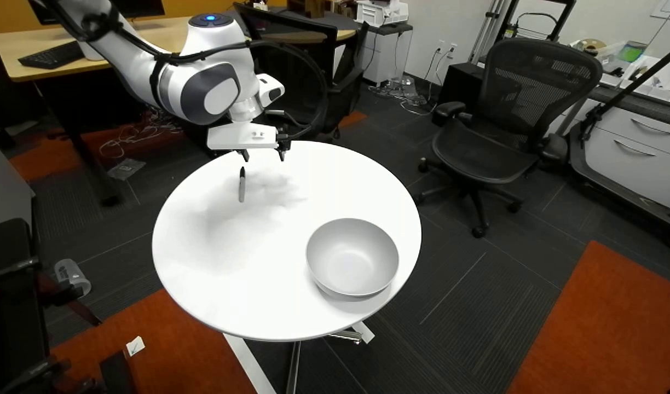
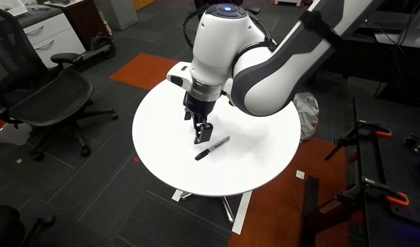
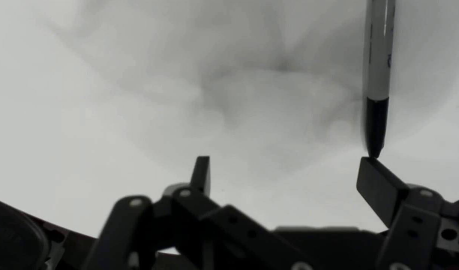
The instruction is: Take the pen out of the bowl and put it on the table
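The pen point(image 1: 242, 185), a marker with a grey barrel and black cap, lies on the white round table point(image 1: 231, 284). It also shows in an exterior view point(image 2: 212, 148) and at the right of the wrist view point(image 3: 379, 67). The grey bowl point(image 1: 350, 262) stands on the table, with nothing visible inside; the arm hides it in an exterior view. My gripper point(image 1: 264, 156) is open and empty above the table, near the pen's black end. In the wrist view the gripper point(image 3: 285, 165) has its fingers wide apart, and the right fingertip overlaps the cap's tip in the picture.
A black mesh chair point(image 1: 510, 115) stands on the floor beside the table. A wooden desk point(image 1: 160, 33) with a keyboard is behind the arm. A black bench with orange-tipped clamps point(image 2: 395, 164) stands off to one side.
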Available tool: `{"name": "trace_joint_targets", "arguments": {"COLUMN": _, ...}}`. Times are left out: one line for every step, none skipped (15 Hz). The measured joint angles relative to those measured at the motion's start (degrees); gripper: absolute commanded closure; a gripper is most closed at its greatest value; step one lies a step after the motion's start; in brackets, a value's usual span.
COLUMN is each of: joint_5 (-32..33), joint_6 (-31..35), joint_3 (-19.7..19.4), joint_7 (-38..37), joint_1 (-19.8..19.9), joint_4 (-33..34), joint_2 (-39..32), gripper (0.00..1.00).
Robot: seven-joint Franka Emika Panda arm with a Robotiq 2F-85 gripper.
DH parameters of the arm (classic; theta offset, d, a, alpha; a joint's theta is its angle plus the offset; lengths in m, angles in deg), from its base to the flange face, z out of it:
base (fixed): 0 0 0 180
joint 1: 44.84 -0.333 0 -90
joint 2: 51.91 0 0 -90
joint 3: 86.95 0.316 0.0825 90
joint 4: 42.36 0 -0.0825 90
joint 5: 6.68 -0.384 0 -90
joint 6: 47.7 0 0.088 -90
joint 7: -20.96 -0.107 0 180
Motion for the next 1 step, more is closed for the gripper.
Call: {"name": "trace_joint_targets", "arguments": {"joint_5": -0.23, "joint_6": 0.00, "joint_3": 0.30, "joint_7": 0.28, "joint_1": 0.18, "joint_4": 0.07, "joint_2": -0.09, "gripper": 0.00}}
